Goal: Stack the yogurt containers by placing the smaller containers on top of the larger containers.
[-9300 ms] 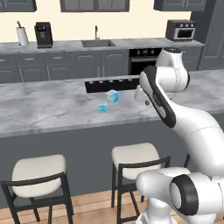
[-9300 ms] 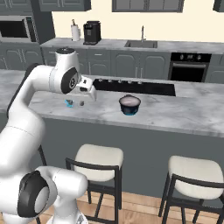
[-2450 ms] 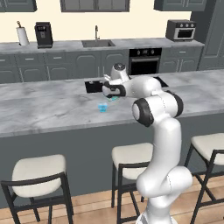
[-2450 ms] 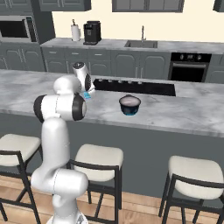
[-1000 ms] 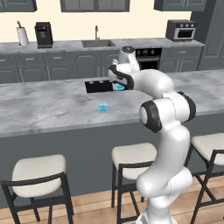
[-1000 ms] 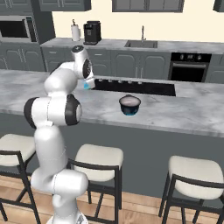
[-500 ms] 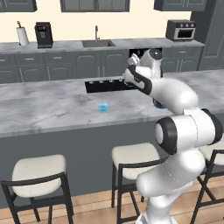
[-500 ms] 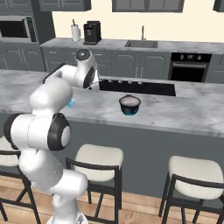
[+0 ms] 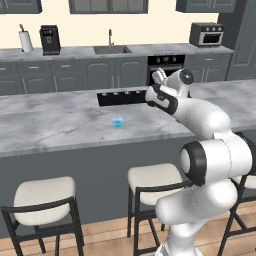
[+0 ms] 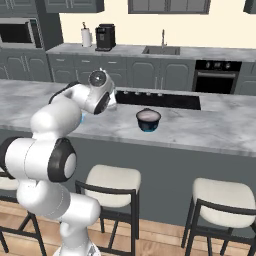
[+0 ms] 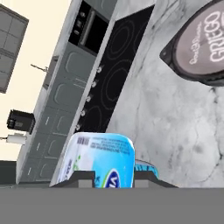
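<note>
The end effector [image 11: 113, 178] is clamped on the pale blue-and-white tub [image 11: 101, 161], carried above the desk [image 11: 175, 118]. The tiny blue cup [image 9: 117, 122] shares the desk with a larger dark tub, judged the stack's base, so the held tub needs setting down on that first.

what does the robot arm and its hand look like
The arm is glossy white with rounded, bulging segments and dark grey bands and round caps at the joints. The hand ends in two small dark, blocky fingertips. No cables or markings are visible on it.
</note>
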Controlling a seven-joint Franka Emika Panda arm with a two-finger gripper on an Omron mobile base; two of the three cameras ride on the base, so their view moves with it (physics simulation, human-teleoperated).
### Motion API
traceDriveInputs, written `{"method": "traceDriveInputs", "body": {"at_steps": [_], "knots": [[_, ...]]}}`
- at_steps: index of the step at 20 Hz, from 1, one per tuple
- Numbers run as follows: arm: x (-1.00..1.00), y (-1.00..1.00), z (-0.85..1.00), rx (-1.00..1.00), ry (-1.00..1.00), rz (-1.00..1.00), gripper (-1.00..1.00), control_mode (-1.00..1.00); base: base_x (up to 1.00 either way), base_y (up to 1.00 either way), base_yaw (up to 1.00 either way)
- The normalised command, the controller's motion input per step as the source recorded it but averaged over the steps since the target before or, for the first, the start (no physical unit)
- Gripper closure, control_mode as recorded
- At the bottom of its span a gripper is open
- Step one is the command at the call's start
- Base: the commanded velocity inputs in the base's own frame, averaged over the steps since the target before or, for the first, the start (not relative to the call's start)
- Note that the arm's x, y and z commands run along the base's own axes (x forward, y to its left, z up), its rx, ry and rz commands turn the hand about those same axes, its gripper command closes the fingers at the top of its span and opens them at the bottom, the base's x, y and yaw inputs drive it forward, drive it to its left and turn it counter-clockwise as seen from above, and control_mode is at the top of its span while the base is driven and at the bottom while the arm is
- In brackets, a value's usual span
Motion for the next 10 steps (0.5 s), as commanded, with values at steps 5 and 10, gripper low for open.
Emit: {"method": "traceDriveInputs", "body": {"at_steps": [5,10], "knots": [[0.04,-0.43,0.42,0.06,0.00,0.00,1.00,-1.00,0.00,0.00,0.00],[0.01,-0.55,0.37,0.07,0.00,-0.03,1.00,-1.00,0.00,0.00,0.00]]}}
